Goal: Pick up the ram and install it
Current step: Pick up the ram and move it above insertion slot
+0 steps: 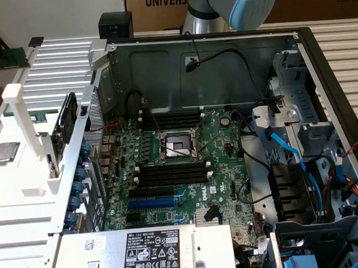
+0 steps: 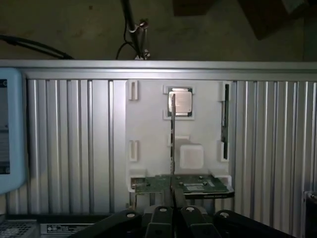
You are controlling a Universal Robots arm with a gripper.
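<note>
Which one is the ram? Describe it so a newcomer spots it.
Find the gripper in the wrist view. The ram is clamped between its fingertips, pointing outward in front of the white tray. It shows as a thin edge-on strip, unlike the square silver processor behind.

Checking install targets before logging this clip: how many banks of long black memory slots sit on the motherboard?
2. The upper bank sits above the processor socket in the exterior view; the lower bank sits just below it. Cables around the board may hide further slots.
</note>
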